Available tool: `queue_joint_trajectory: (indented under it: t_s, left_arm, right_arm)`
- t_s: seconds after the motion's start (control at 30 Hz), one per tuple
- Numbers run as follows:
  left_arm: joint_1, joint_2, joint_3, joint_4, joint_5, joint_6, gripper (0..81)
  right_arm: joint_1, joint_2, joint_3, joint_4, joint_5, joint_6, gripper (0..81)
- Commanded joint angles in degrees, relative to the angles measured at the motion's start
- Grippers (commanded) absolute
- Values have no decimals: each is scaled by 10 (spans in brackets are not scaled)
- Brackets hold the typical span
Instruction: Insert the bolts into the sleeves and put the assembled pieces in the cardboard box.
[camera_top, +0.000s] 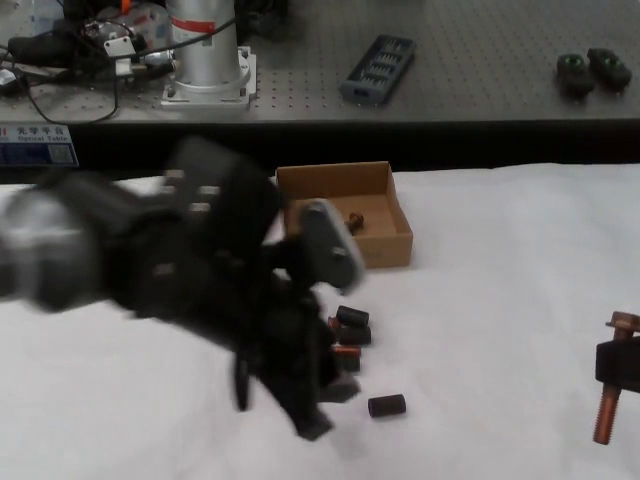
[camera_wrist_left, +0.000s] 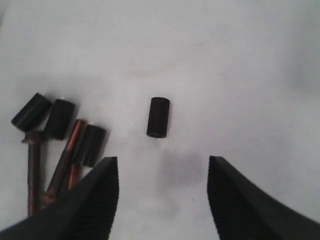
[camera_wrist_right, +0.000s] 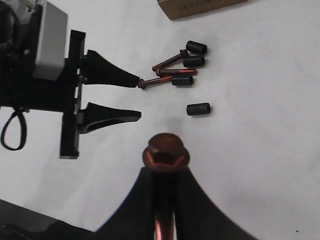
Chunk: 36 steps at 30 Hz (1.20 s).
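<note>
Nothing reads clearly: the blue label (camera_top: 37, 145) at ten o'clock is blurred, and so is the print on the cardboard box (camera_wrist_right: 200, 7).

From the high view we look forward and down over the tabletop (camera_top: 500, 320) from behind the arms, far enough back to take in the cardboard box (camera_top: 385, 248). At the left wrist we sit close, looking down between the fingers of the left end effector (camera_wrist_left: 162, 165) onto a lone sleeve (camera_wrist_left: 158, 117). At the right wrist we look past the bolt (camera_wrist_right: 165, 156) gripped in the right end effector (camera_wrist_right: 165, 175), from farther off. All three views share that sleeve and the cluster of bolts and sleeves (camera_wrist_left: 93, 145) beside it.
</note>
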Motion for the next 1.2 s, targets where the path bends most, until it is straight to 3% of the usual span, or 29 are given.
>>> queue_joint_trajectory:
  t_s: [0.0, 0.23, 1.17]
  left_arm:
    - [-36, 86, -69, 28, -41, 29, 392]
    - [-60, 161, -105, 34, -80, 29, 392]
    - [-70, 184, -108, -5, -61, 39, 392]
  right_arm:
    - [1, -5, -3, -4, 0, -9, 19]
    - [1, -5, -3, -6, 0, -13, 19]
    - [1, -5, -3, -6, 0, -13, 19]
